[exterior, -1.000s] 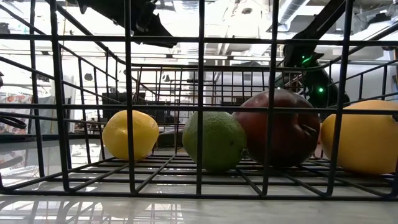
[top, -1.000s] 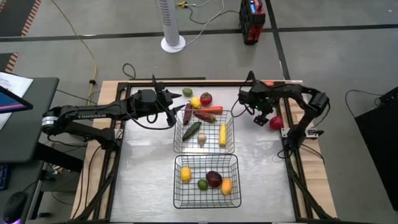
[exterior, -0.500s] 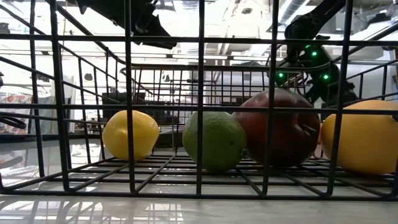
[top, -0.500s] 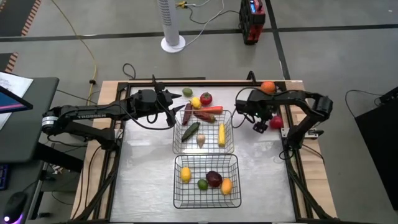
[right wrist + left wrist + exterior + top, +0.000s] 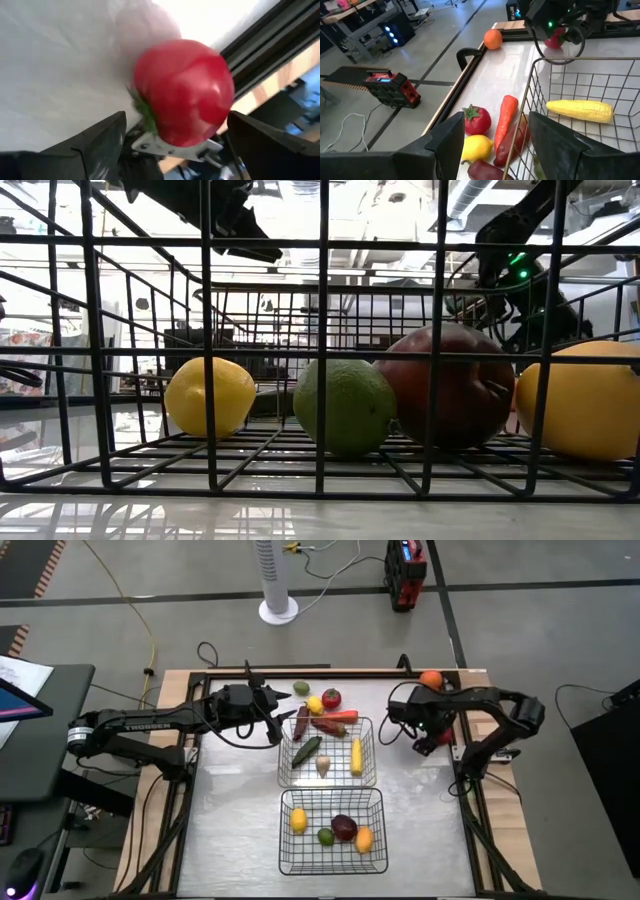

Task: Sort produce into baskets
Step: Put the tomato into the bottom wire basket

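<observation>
A: Which step now?
B: Picking up. Right gripper [image 5: 430, 735] down by the table's [image 5: 240, 820] right edge, fingers spread wide, one on each side of the red fruit [image 5: 182, 92]. No squeeze yet. Nothing held.
A: And next?
B: Probably closing gently on that red fruit, then lifting straight up, clear of the black rail [image 5: 265, 35] just beside it. Round and smooth, so maybe slippery.
A: Then into which basket?
B: Hard to say. Near basket [image 5: 282, 830] holding a lemon [image 5: 208, 395], a lime [image 5: 343, 405], a dark red apple [image 5: 455, 385] and a yellow-orange piece [image 5: 590, 400]. Far basket [image 5: 375, 755] holding corn [image 5: 358, 755], a cucumber [image 5: 308, 750] and garlic. Near one if an apple, perhaps. Green stalk showing, but no sure name.
A: Left gripper?
B: Left gripper [image 5: 278, 728] hanging just beside the far basket's left wall. Fingers apart, empty. Waiting, by the look of it.
A: More to sort?
B: Yes. An orange [image 5: 430, 680] at the far right corner. A loose lime [image 5: 301, 689], a loose lemon [image 5: 315, 704], a tomato [image 5: 331, 698] and a long red pepper [image 5: 340, 716] behind the far basket.
A: Any words to read?
B: White letters along the left arm [image 5: 140, 725], too small to read. Nothing else.
</observation>
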{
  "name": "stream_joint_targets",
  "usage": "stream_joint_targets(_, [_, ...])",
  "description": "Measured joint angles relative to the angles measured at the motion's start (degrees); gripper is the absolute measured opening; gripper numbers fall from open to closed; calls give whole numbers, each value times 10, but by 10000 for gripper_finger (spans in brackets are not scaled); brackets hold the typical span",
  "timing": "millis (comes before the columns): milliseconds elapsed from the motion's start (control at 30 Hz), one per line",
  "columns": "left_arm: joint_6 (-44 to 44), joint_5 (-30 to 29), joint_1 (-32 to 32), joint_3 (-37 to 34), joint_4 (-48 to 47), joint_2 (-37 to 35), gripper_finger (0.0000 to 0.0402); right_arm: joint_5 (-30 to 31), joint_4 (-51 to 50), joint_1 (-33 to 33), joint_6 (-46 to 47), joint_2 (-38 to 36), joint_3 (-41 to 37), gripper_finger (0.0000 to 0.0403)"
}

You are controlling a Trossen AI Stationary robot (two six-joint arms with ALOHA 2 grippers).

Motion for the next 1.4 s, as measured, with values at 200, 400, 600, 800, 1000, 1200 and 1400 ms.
stream_joint_targets(200, [0,0,0,0,0,0,208,-12,-2,-15,5,-18,-2,372])
stream_joint_targets(400, [-3,0,0,0,0,0,208,-13,-1,-18,4,5,-2,372])
stream_joint_targets(600, [-3,0,0,0,0,0,208,-14,4,-18,4,22,-2,367])
stream_joint_targets(800, [-1,0,0,0,0,0,208,-21,10,-18,-2,22,-2,350])
stream_joint_targets(1000, [0,0,0,0,0,0,208,-20,30,-17,-5,22,-2,325])
stream_joint_targets(1200, [0,0,0,0,0,0,208,-18,32,-4,-6,22,-2,312])
stream_joint_targets(1400, [-3,0,0,0,-1,0,208,-19,39,15,-6,22,-2,310])
